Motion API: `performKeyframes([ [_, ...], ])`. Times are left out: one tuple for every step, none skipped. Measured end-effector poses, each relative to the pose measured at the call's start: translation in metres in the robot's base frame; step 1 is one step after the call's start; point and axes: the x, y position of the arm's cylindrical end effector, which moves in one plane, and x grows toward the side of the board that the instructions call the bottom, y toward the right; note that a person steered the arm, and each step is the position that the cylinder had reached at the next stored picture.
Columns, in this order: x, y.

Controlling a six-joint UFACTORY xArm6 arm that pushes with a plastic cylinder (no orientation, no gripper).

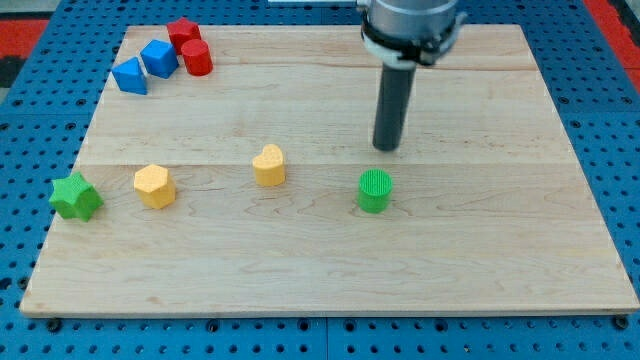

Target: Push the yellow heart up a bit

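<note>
The rod's tip (386,148) rests on the wooden counter (480,260), just above the green cylinder (374,190) and well to the view's right of the yellow heart (268,166). There is no claw on this arm, only the straight rod, so nothing can be said of one spreading or pinching.

The yellow heart sits near the middle of the counter, with the yellow hexagon-like block (154,186) to its left and a green star (76,197) further left. Two blue blocks (145,66) and two red blocks (189,47) cluster at the top left.

The push appears not yet begun; this looks like the approach step. Judging from the layout, the tip must travel left and go below the heart, skirting the green cylinder, then push briefly toward the view's top, stopping soon.
</note>
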Motion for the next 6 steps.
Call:
performKeyframes([
  [-0.005,-0.091],
  [0.025,-0.124],
  [0.074,-0.112],
  [0.058,-0.112],
  [0.049,-0.076],
  [0.101,-0.054],
])
